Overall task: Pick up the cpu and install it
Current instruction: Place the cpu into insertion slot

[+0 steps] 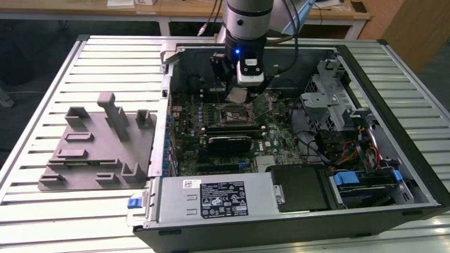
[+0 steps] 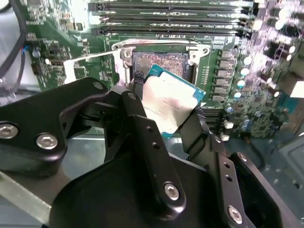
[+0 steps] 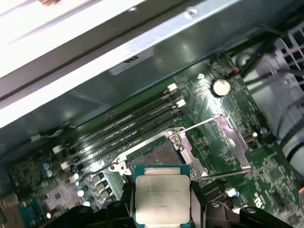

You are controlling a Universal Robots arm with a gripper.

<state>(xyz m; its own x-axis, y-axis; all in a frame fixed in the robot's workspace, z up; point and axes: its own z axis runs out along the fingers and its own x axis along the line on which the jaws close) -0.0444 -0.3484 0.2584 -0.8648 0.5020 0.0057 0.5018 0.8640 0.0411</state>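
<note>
1. Fixture plate [image 1: 91, 158]: grey, w/ upright posts. Lies on the slatted table [image 1: 42, 211] at the exterior view's left, just beside the case.
2. PC case [image 1: 168, 95]: side open, on the same table. You've got the motherboard [image 1: 274, 142] lying flat inside.
3. PSU box [image 1: 211, 197]: silver, w/ label, along the case edge nearest the exterior camera.
4. Black rect. block [image 1: 228, 142]: on the board, between PSU box and socket.
5. Your claw [image 1: 237, 95]: clenched on the cpu [image 2: 168, 102], w/ one finger [image 2: 137, 123] on each of two opposite edges. Hangs inside the case, over the board.
6. Cpu: off the board, held just above the socket, silver top facing both wrist views, turned at an angle to the socket frame. Not seated.
7. Socket [image 3: 154, 156]: bare, contact field showing. Load plate [image 3: 221, 140] is swung open beside it; RAM slots [image 3: 123, 135] run along its other side.
8. Drive cage [image 1: 327, 100]: metal, w/ cables below it, at the exterior view's right.
</note>
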